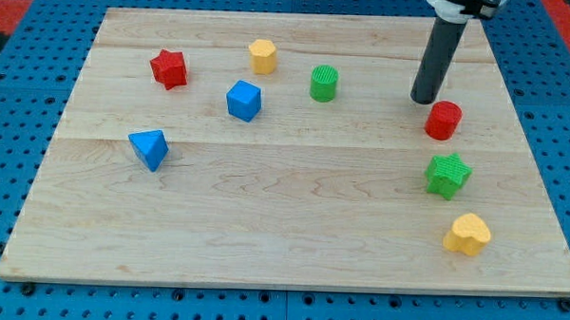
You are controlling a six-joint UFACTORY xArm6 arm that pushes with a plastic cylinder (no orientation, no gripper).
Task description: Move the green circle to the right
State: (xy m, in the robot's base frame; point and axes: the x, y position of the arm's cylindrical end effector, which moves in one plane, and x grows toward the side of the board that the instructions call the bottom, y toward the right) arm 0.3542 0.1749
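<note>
The green circle (324, 83) is a short green cylinder standing on the wooden board (283, 207), a little right of centre near the view's top. My tip (424, 99) is the lower end of the dark rod, well to the right of the green circle and apart from it. The tip stands just up and left of the red cylinder (443, 120), very close to it; I cannot tell whether they touch.
A yellow hexagon (262, 57) lies left of the green circle, a blue cube (243, 101) below-left of it, a red star (169, 69) and a blue triangle (149, 149) further left. A green star (447, 175) and a yellow heart (467, 234) lie at the right.
</note>
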